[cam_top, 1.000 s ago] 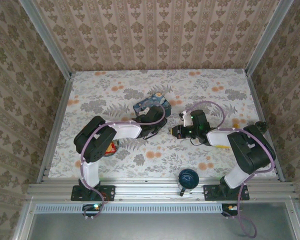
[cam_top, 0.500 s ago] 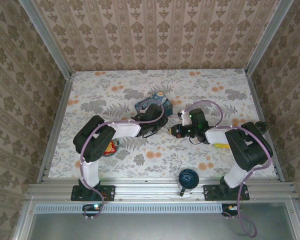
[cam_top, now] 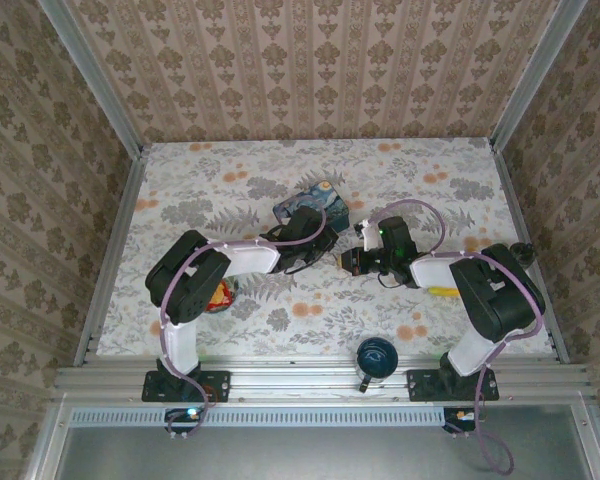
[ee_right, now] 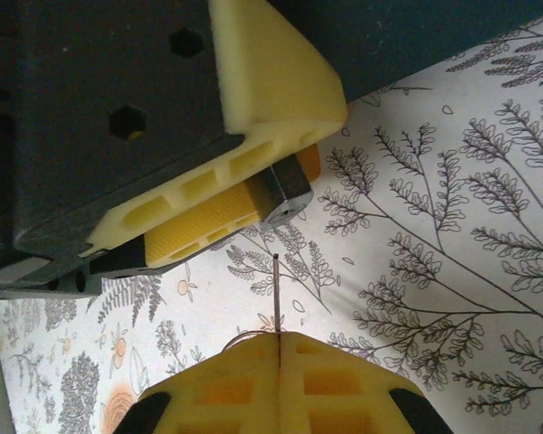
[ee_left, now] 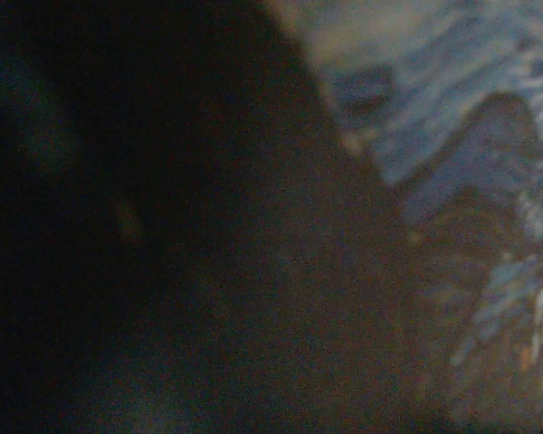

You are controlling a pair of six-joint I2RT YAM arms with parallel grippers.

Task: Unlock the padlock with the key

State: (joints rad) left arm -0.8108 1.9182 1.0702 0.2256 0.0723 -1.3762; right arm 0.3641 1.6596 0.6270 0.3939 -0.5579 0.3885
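In the right wrist view the padlock (ee_right: 286, 193), a small dark body with a silvery end face, sits pinched between the left gripper's yellow fingers (ee_right: 273, 87). My right gripper (ee_right: 279, 340) is shut on the key (ee_right: 276, 291). The thin blade stands out from the pads and points at the padlock's end face, a short gap away. From above, the left gripper (cam_top: 317, 256) and right gripper (cam_top: 349, 262) face each other at mid-table. The left wrist view is mostly dark and blurred.
The blue-and-yellow painted tin (cam_top: 311, 206) lies just behind the left gripper; its pattern shows in the left wrist view (ee_left: 489, 136). A blue cup (cam_top: 377, 357) stands at the front rail. A red-yellow item (cam_top: 218, 296) and a yellow item (cam_top: 442, 291) lie under the arms.
My right gripper has edged left, bringing the key closer to the left gripper. The left wrist has shifted slightly, uncovering more of the tin.
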